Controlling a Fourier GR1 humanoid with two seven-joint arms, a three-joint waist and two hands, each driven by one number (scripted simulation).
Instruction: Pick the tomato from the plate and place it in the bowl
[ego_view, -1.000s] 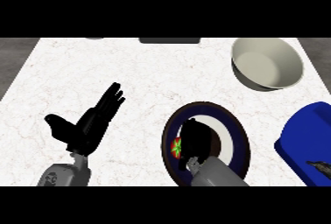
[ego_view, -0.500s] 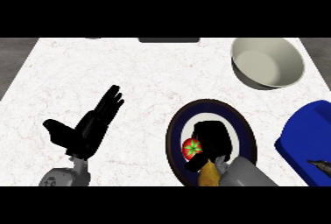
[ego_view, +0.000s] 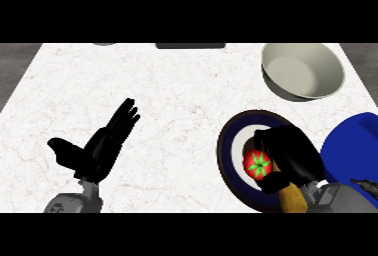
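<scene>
Big blue thing sits just right of the plate, bowl up behind it. Tomato, red with a green star top, is on the plate, right hand curled around it. Left hand rests with fingers straight.

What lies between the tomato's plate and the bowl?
Nothing: the head view shows only bare marbled counter between the plate and the bowl.

Bright, even light falls on the counter (soft shadow beneath the bowl).
</scene>
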